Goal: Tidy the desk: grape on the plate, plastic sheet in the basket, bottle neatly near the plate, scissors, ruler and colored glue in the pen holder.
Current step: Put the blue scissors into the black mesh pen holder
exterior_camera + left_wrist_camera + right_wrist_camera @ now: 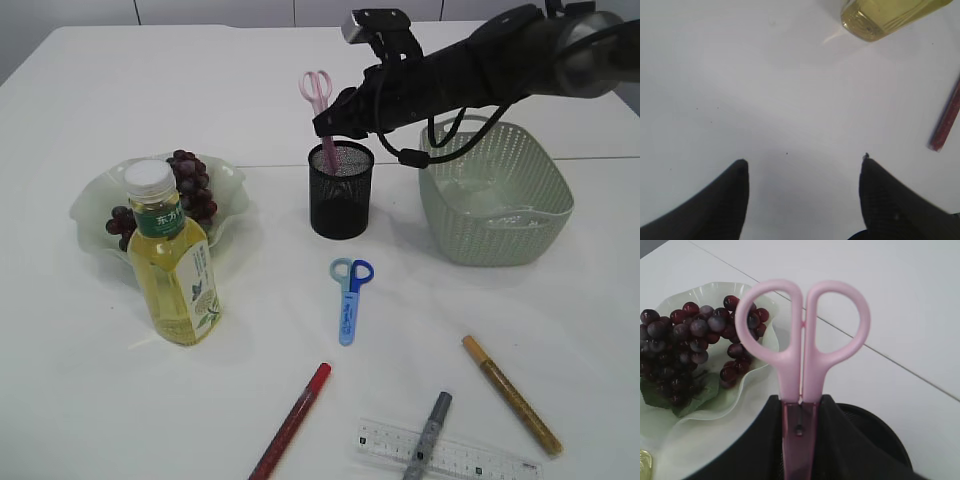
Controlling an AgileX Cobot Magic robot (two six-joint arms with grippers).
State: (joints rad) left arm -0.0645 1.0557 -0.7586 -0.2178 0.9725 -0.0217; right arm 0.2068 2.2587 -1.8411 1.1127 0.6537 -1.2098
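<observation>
Lowering the pink plastic-handled scissors blade-first into the black mesh pen holder is the step I have in hand, and doing it well means keeping them upright and centred over the cup's mouth, then letting go only once the tips are well below the rim, so they drop straight instead of tipping the holder. My right gripper is clamped narrowly on the scissors just below the handle loops; in the right wrist view the two loops stand up past my fingertips and the blades run down between the pads toward the holder directly beneath. The right arm reaches in from the far right, stretched across above the pale green woven plastic basket, wrist tilted down over the cup. Beyond my right fingers lies the pale green wavy-edged plate with the dark red grape bunch already on it. My left gripper hangs wide open over bare white table, holding nothing (it is out of the exterior view), with the base of the yellow-liquid plastic bottle ahead of it and a red glue pen off to its right. I judge the release is close, provided the blades clear the mesh wall.
</observation>
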